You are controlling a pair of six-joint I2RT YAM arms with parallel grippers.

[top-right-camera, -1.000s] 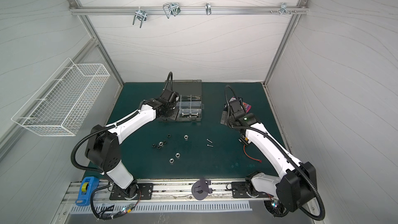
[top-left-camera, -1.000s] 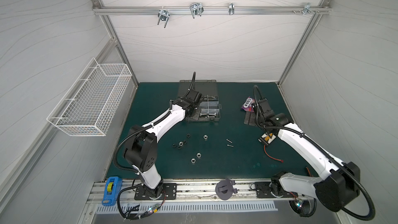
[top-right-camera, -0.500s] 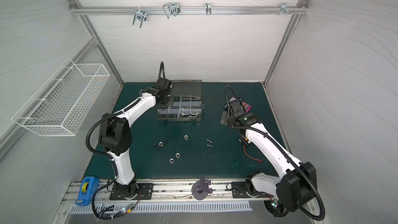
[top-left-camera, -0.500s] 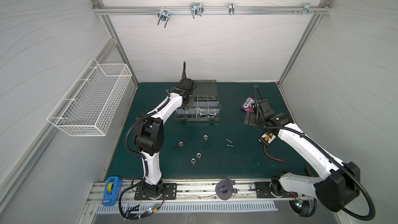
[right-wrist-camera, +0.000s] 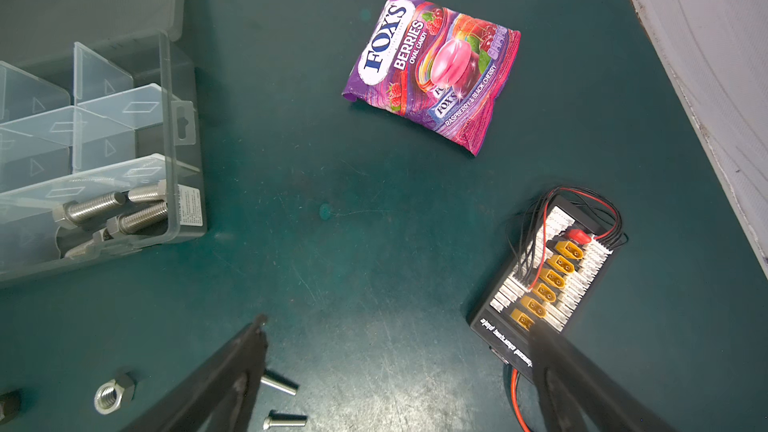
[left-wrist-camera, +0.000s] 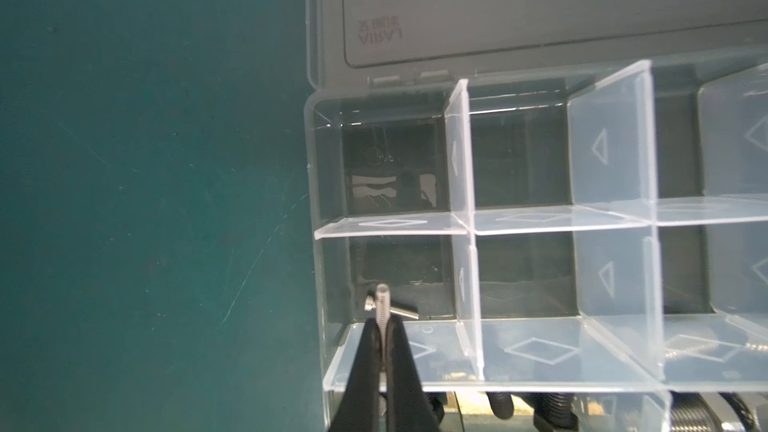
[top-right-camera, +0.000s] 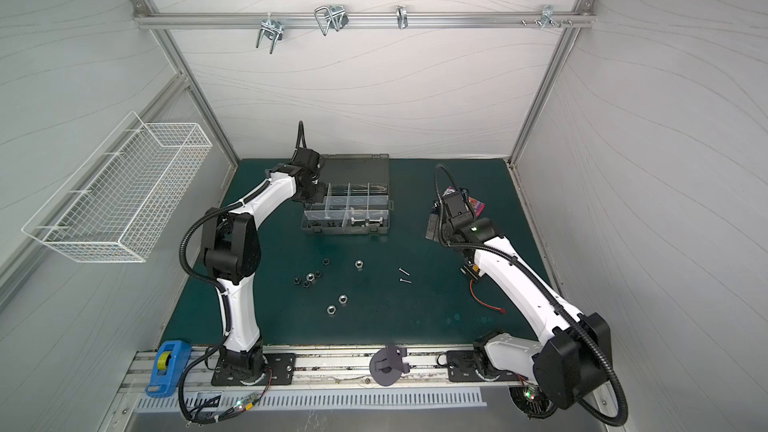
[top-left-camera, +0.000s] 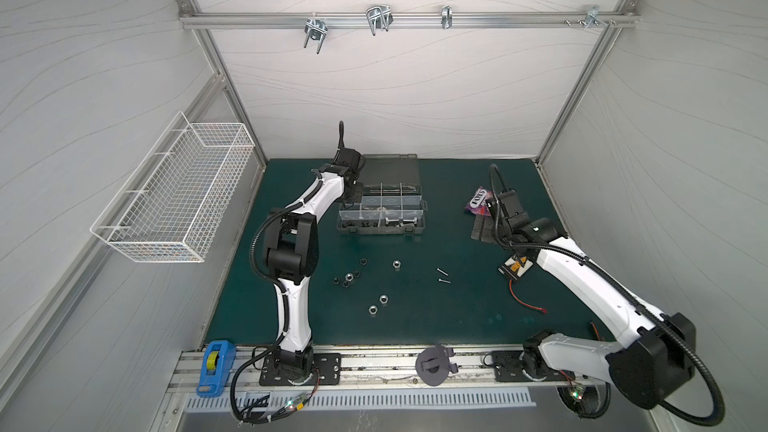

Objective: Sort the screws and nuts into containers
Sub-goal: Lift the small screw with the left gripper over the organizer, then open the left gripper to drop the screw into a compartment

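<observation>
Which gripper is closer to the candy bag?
Right. The right gripper hangs open beside the candy bag; the left gripper is across the mat, over the parts box, holding a screw.

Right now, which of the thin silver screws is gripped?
The screw pinched in the left gripper over the organizer case; two others lie loose on the mat.

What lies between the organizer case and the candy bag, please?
Only bare green mat between the organizer case and candy bag, per the right wrist view.
</observation>
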